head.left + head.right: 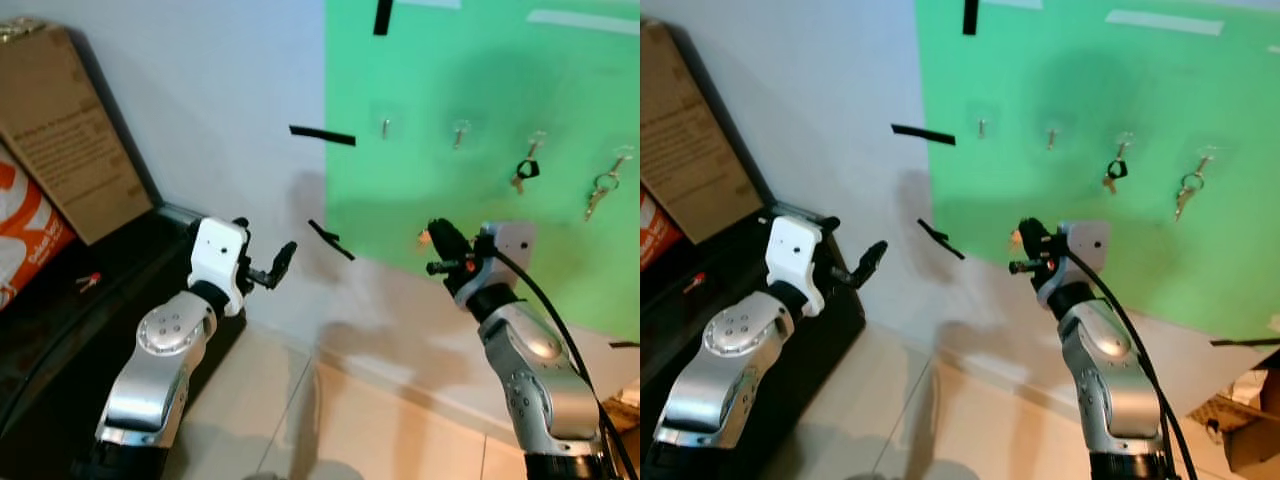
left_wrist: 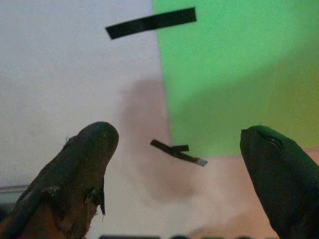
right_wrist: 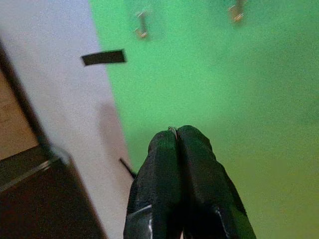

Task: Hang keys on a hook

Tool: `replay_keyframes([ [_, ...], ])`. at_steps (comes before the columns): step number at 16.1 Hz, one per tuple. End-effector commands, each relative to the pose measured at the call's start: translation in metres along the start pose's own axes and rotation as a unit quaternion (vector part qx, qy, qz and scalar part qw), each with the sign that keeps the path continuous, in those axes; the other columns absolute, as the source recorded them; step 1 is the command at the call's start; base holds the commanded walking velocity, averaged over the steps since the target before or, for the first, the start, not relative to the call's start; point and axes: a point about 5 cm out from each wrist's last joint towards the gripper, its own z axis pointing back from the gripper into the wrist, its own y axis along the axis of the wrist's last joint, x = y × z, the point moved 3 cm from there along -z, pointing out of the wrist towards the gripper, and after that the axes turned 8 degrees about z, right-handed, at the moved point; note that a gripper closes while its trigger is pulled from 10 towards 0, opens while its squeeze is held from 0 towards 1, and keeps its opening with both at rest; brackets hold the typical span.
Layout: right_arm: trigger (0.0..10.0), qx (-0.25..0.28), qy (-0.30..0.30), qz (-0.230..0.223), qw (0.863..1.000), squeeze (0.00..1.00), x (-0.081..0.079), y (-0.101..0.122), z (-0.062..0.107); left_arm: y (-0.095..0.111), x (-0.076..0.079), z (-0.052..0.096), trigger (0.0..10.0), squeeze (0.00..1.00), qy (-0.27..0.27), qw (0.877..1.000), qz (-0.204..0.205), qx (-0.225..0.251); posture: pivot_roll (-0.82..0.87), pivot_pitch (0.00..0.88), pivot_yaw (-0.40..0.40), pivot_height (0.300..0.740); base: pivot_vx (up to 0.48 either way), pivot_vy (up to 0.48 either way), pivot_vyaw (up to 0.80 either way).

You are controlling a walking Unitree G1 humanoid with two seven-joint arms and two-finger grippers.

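Note:
A green board [image 1: 480, 90] on the wall carries a row of small hooks. The two leftmost hooks [image 1: 385, 127] [image 1: 459, 132] are bare. A black-headed key [image 1: 526, 170] hangs on the third hook, and a ring of keys [image 1: 603, 186] on the fourth. My right gripper [image 1: 437, 237] is raised in front of the board's lower edge, below the second hook. It is shut on the keys [image 1: 424, 238]: a small tan piece shows beside the fingertips, and a thin wire ring [image 3: 172, 130] peeks out between them. My left gripper [image 1: 285, 258] is held open before the white wall, with nothing in it.
A cardboard box [image 1: 70, 130] and an orange-and-white bag [image 1: 25, 235] lean on the wall above a black cabinet [image 1: 60, 330] at the left. Black tape strips [image 1: 322, 135] [image 1: 330, 240] mark the wall. Pale floor tiles [image 1: 350, 420] lie below.

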Motion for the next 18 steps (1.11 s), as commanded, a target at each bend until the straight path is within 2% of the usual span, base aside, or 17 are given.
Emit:
replay_keyframes([
  [1,10.0,0.014,-0.033,0.018,0.999,0.00,0.010,0.007,-0.001,0.002,-0.002,-0.002,10.0,0.00,-0.005,1.000,-0.001,-0.002,-0.03,0.000,0.080,0.740,0.364,0.000,0.00],
  [3,10.0,0.021,-0.049,0.010,0.999,0.00,0.018,0.011,-0.002,0.002,-0.001,-0.003,10.0,0.00,-0.008,1.000,-0.001,-0.002,-0.03,0.000,0.084,0.740,0.379,0.000,0.80],
  [7,10.0,0.031,-0.038,0.011,0.999,0.00,0.015,0.014,-0.004,0.002,-0.001,-0.003,10.0,0.00,-0.012,1.000,-0.002,-0.003,-0.03,0.000,0.082,0.740,0.382,0.000,0.80],
  [9,10.0,0.040,-0.055,-0.016,0.998,0.00,0.018,0.016,-0.004,0.002,-0.002,-0.003,10.0,0.00,-0.009,1.000,-0.010,-0.006,-0.03,0.000,0.081,0.740,0.157,0.000,0.00],
  [12,10.0,0.038,-0.059,-0.011,0.997,0.00,0.022,0.015,0.000,0.001,0.001,-0.003,10.0,0.00,-0.034,0.999,-0.010,-0.013,-0.03,0.000,0.082,0.740,0.000,0.000,0.00],
  [15,10.0,0.042,-0.078,-0.012,0.996,0.00,0.030,0.016,0.007,-0.002,0.011,-0.002,10.0,0.00,-0.094,0.995,-0.006,-0.024,-0.04,0.000,0.082,0.740,0.000,0.000,0.00],
  [18,10.0,0.067,-0.109,-0.020,0.992,0.00,0.042,0.029,0.010,-0.002,0.029,0.004,10.0,0.00,-0.179,0.983,0.002,-0.030,-0.05,0.000,0.083,0.740,0.000,0.000,0.00],
])
